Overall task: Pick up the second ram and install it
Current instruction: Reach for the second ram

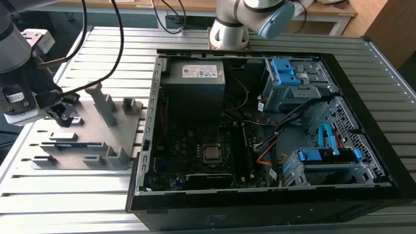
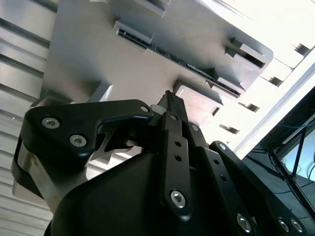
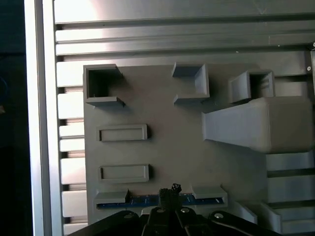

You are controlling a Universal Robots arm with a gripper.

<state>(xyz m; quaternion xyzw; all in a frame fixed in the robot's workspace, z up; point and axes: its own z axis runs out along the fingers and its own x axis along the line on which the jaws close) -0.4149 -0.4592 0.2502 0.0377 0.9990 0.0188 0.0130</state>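
Mid-length over the second ram, the gripper has its fingers together and empty.
The ram lies just below in the grey fixture, long axis left-to-right in the exterior view.

Second ram mid-span hidden behind claw; claw body cut off by picture edge.

Robotics lab or assembly test cell, not a home or office. Evidence:
- Slotted aluminium-profile surface instead of a normal desk.
- Robot arm stands on the surface, with a black claw at its wrist.
- Grey fixture plate with blocks and pockets sits beside an open PC case.
- Motherboard and blue drive cages are exposed.
- Loose black cables hang over the surface.
- Wooden workbench behind.
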